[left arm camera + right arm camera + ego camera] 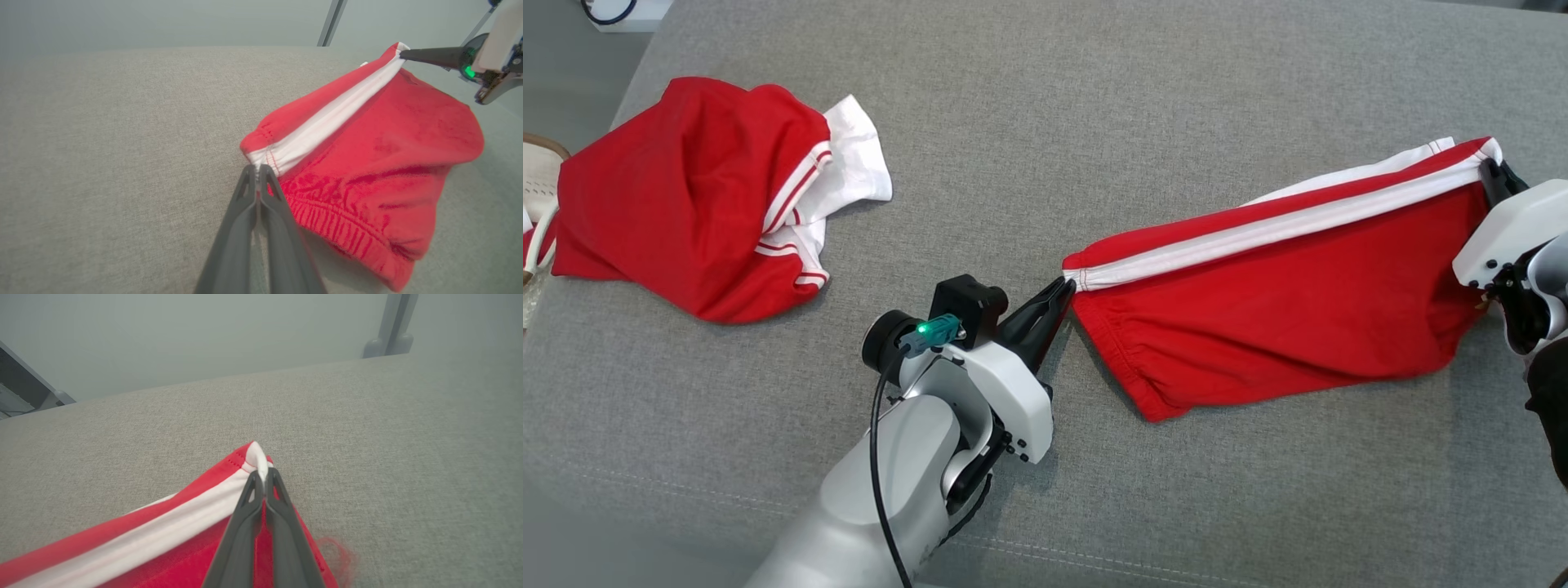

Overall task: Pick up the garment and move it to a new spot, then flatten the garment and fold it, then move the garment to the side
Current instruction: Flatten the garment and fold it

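Note:
The garment (1282,318) is a pair of red shorts with a white side stripe, stretched between my two grippers over the grey surface. My left gripper (1065,287) is shut on its waistband corner at the white stripe's end, seen close in the left wrist view (258,168). My right gripper (1490,167) is shut on the opposite corner at the hem, its fingertips pinching the white stripe (263,473). The stripe edge runs taut between the two grips while the red cloth (380,171) sags below onto the surface. The right gripper (402,54) also shows at the far end in the left wrist view.
A second red and white garment (694,204) lies crumpled at the far left of the grey cushioned surface (1094,122). A pale woven basket rim (539,188) sits beyond the left edge. A metal post (392,326) stands behind the surface.

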Available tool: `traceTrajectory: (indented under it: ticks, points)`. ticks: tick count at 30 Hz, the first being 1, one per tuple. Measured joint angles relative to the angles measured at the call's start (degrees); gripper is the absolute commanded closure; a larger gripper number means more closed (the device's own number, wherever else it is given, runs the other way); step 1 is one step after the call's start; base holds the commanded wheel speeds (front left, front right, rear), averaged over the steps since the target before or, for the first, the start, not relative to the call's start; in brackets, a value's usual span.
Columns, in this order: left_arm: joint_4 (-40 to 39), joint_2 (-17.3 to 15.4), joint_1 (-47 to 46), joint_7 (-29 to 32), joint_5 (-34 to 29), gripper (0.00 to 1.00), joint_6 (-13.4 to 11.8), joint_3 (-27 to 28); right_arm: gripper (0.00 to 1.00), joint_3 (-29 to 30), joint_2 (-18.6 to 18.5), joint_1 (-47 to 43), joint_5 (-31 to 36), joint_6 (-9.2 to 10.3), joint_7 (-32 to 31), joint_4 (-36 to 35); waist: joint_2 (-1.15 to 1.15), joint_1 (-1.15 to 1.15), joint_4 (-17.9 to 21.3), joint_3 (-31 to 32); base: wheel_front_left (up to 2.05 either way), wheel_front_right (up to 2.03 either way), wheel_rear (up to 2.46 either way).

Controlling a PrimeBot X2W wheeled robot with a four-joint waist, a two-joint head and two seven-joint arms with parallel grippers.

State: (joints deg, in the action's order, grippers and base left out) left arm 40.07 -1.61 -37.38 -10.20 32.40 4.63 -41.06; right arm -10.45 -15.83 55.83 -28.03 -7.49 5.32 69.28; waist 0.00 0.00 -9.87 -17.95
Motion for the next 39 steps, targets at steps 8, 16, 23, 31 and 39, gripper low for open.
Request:
traceTrajectory:
  ticks: [8, 16, 23, 31, 39]
  points:
    - [3.5, 0.1, -2.1, -2.2, 4.0, 0.0, -2.9, -3.3, 0.0, -0.9, 1.4, 1.5, 0.1, 0.0, 3.2, 2.3, 0.0, 0.0, 0.4, 0.5, 0.0, 0.0, 0.0]
    - [5.3, 0.1, -2.8, -4.0, 6.0, 0.0, -6.7, -3.6, 0.0, -4.6, 2.6, -0.1, -0.8, 0.01, 7.7, -0.3, 0.0, 0.0, 2.0, 3.1, 0.0, 0.0, 0.0]
    - [-2.8, -0.1, 5.0, -4.0, 4.4, 0.0, -10.7, 5.5, 0.0, -6.9, 2.8, -10.4, -2.6, 0.01, 8.9, -10.6, 0.0, 0.0, 4.0, 7.4, 0.0, 0.0, 0.0]
    - [-15.5, -1.5, 21.6, -4.0, -3.6, 0.0, -11.3, 15.1, 0.0, -1.0, 3.2, -27.3, 1.0, 0.01, 8.9, -27.3, 0.0, 0.0, 6.8, 14.1, 0.0, 0.0, 0.0]
    - [-25.9, -1.4, 31.8, -4.0, -8.7, 0.0, -11.7, 22.5, 0.0, 2.7, 4.4, -37.4, 4.4, 0.01, 8.9, -36.6, 0.0, 0.0, 9.4, 18.5, 0.0, 0.0, 0.0]
